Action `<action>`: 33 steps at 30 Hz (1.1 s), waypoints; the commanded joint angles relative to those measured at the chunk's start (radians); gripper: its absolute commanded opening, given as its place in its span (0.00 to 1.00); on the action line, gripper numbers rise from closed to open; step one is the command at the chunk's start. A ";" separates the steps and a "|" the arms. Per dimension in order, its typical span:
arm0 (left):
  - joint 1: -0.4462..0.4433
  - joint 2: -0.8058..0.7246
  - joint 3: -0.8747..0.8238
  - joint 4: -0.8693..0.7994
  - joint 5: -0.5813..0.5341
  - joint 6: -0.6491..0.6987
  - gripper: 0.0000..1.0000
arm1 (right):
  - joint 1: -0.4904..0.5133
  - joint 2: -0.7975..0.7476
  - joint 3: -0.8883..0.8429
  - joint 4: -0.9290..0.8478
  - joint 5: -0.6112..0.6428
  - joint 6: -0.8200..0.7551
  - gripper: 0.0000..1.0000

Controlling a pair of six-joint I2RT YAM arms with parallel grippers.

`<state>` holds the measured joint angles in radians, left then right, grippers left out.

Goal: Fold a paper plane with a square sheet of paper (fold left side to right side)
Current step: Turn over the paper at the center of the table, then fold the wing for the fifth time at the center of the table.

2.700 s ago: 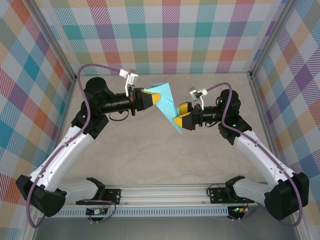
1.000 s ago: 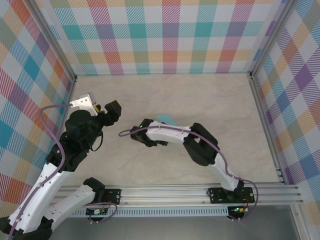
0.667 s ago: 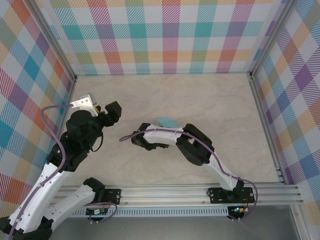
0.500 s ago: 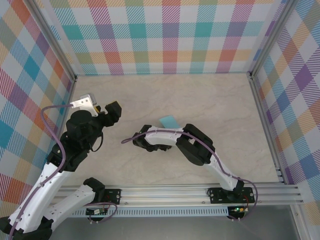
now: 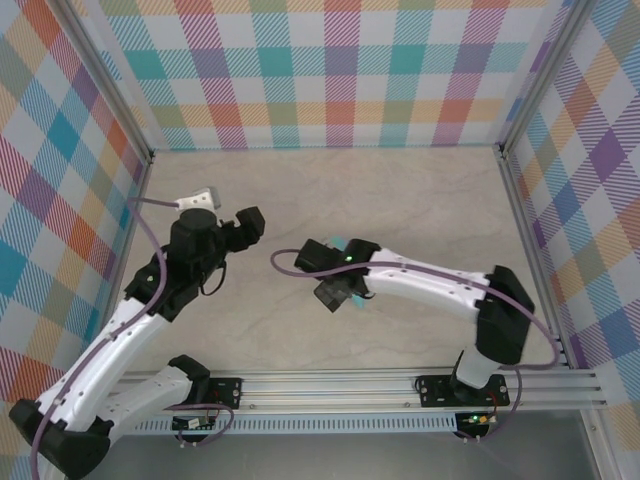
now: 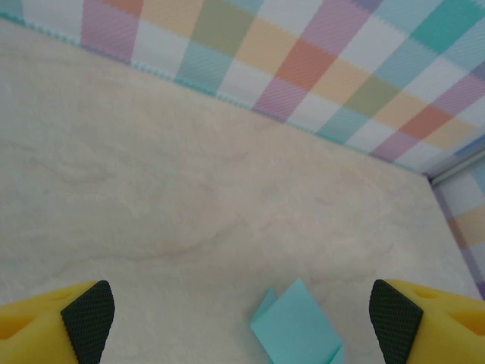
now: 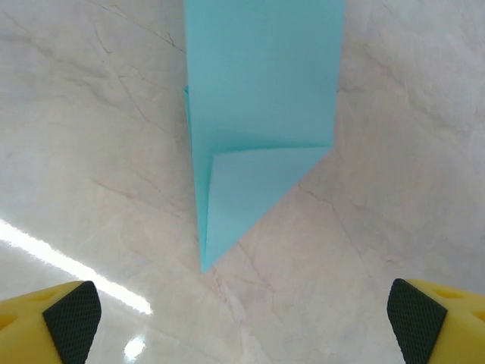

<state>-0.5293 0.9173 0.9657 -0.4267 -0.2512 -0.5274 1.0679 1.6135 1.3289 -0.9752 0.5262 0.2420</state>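
The teal paper plane lies flat on the marble table, a narrow folded dart whose point faces my right gripper. That gripper hovers just short of the tip, open and empty, with its yellow fingers at the frame's lower corners. From above, the right gripper hangs mid-table and its arm hides the plane, apart from a teal corner. My left gripper is open to the left of the plane. In its wrist view the plane sits low between the wide-apart left gripper fingers, untouched.
Checked walls enclose the table on three sides, with metal posts at the back corners. The aluminium rail carrying both arm bases runs along the near edge. Bare marble lies behind and right of the plane.
The right gripper has gone from mostly open to wide open and its arm has stretched out, elbow swinging right. The left arm has moved in toward the plane.
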 commanded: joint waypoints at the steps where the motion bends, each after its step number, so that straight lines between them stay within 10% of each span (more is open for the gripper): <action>1: 0.007 0.100 -0.059 0.075 0.153 -0.101 0.90 | -0.090 -0.143 -0.112 0.099 -0.138 0.062 1.00; 14: -0.008 0.629 -0.117 0.493 0.519 -0.269 0.86 | -0.632 -0.713 -0.641 0.563 -0.823 0.234 1.00; 23: -0.023 0.843 -0.099 0.666 0.620 -0.340 0.79 | -0.739 -0.748 -0.711 0.680 -0.993 0.277 1.00; 33: -0.029 0.940 -0.083 0.793 0.700 -0.356 0.36 | -0.896 -0.701 -0.789 0.853 -1.213 0.345 1.00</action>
<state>-0.5453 1.8416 0.8631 0.3004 0.4053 -0.8837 0.2066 0.8898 0.5503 -0.2222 -0.5644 0.5659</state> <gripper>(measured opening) 0.371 0.997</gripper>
